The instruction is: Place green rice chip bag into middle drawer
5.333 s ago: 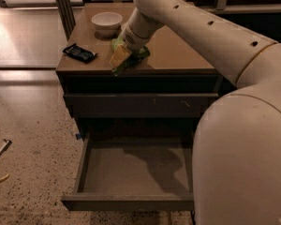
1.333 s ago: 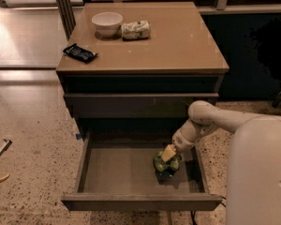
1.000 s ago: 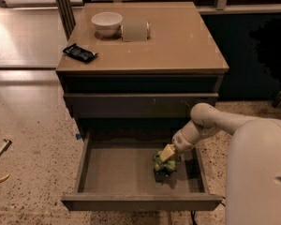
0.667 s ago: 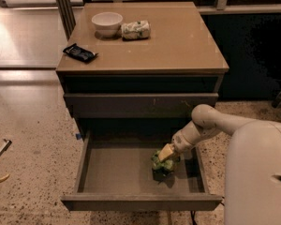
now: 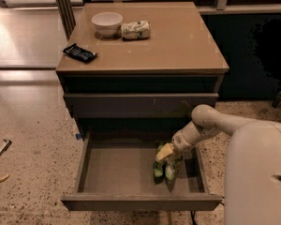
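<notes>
The green rice chip bag [image 5: 163, 168] stands crumpled on the flat grey floor of the open middle drawer [image 5: 117, 172], right of centre. My gripper [image 5: 165, 153] reaches down into the drawer from the right. Its yellowish fingertips are opening at the top of the bag. The bag's lower end touches the drawer floor, and the arm hides part of its top.
On the cabinet top [image 5: 178, 41] sit a white bowl [image 5: 107, 21], a rolled white-and-green packet [image 5: 136, 29] and a flat black packet [image 5: 79, 53]. A shut drawer front with pale scratches [image 5: 140, 104] is above the open drawer. My white body [image 5: 257, 172] fills the lower right.
About five seconds ago my gripper held the bag on the cabinet top; now it is down in the open drawer. Over the last second the gripper and bag hardly moved.
</notes>
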`<state>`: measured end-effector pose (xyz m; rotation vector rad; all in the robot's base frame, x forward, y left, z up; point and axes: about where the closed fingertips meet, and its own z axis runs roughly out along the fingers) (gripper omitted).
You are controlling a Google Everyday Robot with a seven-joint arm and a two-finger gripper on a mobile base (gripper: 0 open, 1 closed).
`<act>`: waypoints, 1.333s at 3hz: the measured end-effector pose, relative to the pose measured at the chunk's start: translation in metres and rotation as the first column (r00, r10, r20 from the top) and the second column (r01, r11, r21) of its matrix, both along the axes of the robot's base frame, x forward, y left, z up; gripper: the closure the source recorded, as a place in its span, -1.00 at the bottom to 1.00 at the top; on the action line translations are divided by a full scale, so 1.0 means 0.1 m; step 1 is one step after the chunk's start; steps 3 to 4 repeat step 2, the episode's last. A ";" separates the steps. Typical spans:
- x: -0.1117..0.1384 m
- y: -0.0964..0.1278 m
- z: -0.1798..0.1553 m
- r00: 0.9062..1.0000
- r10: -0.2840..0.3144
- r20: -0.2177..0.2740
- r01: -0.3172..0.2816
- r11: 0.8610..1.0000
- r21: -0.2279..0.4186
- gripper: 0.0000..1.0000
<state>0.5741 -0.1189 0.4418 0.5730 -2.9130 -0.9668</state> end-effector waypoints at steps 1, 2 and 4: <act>0.00 0.00 0.00 1.000 0.000 0.000 0.000 1.000 0.000 -1.00; 0.00 0.00 0.00 1.000 0.000 0.000 0.000 1.000 0.000 -1.00; 0.00 0.00 0.00 1.000 0.000 0.000 0.000 1.000 0.000 -1.00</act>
